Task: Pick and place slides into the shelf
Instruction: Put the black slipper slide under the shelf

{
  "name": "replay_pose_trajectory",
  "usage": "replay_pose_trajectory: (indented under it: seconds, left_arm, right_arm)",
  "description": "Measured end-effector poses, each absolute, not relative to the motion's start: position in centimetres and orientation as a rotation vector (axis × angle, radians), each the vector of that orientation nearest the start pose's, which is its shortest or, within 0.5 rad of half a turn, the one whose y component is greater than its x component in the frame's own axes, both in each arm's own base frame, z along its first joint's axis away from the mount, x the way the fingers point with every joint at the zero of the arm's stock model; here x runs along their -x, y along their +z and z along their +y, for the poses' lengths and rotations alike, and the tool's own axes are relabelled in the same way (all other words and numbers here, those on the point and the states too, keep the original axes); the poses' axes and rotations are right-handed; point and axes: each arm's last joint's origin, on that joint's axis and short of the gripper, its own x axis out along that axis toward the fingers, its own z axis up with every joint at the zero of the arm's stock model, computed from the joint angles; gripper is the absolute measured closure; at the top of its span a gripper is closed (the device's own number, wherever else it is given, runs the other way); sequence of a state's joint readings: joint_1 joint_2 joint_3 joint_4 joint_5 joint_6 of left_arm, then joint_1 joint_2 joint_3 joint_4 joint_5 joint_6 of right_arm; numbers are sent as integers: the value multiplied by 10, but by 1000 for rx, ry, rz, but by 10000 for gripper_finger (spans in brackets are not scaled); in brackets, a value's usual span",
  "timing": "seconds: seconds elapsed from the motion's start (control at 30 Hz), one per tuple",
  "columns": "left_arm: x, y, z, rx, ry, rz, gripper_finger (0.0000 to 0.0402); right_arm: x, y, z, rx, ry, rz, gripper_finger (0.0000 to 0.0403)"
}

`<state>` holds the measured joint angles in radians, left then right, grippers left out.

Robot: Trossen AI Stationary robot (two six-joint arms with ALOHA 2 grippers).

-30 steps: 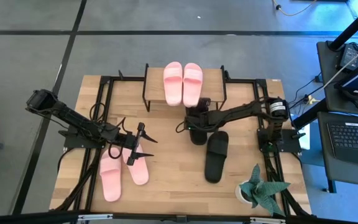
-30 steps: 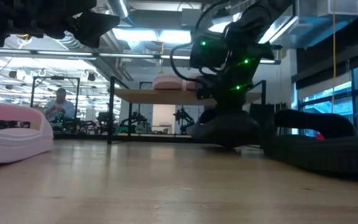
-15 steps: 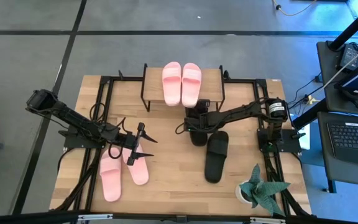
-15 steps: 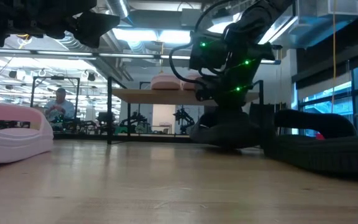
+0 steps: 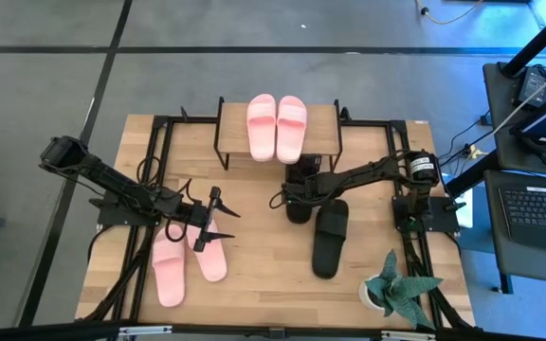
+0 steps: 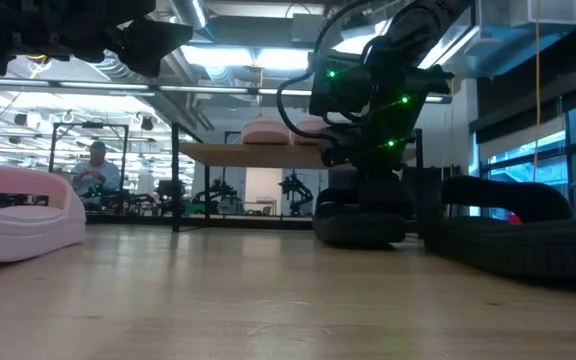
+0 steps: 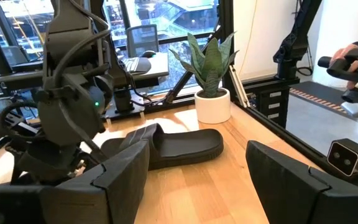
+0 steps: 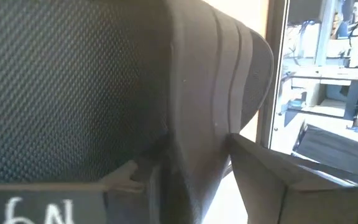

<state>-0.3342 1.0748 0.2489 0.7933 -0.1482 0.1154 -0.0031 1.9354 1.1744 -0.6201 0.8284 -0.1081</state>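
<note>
The shelf (image 5: 325, 133) stands at the table's far edge, with two pink slides (image 5: 278, 126) side by side on its top board. Two more pink slides (image 5: 171, 270) lie at near left. My left gripper (image 5: 218, 216) hovers open just past their toes and touches nothing. My right gripper (image 5: 292, 197) is at the centre, in front of the shelf, part open at a black slide (image 5: 299, 214). The second black slide (image 5: 328, 237) lies flat on its sole, just to the right. My right gripper has opened, with the black slide's wide strap (image 8: 197, 124) still between its two fingers (image 8: 272, 171), at the strap's edge. It comes from above, slanting in from the table's right. In the low view the slide (image 6: 360, 222) sits level, its sole down at the tabletop.
A potted plant (image 5: 391, 284) stands at the near right corner. The shelf's black frame legs (image 6: 178, 190) rise behind the slide at my right gripper. Black arm-mount frames run along both table sides. A person sits in the room beyond the table (image 6: 96, 165).
My right gripper has shifted slightly with the black slide. The slide was tipped up and has turned a little; it now sits level and low at the tabletop. The left arm kept still.
</note>
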Motion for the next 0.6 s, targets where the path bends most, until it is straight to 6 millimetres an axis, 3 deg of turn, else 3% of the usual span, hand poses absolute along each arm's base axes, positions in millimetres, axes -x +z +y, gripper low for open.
replay_pose_trajectory:
  seconds: [0.23, 0.6]
  left_arm:
    - [-191, 193, -62, -123, -188, 21, 140]
    - [-191, 193, -62, -123, -188, 21, 140]
  right_arm:
    - [-350, 139, -10, 677, -596, 1323, 240]
    - [-351, 140, -9, 667, -581, 1320, 239]
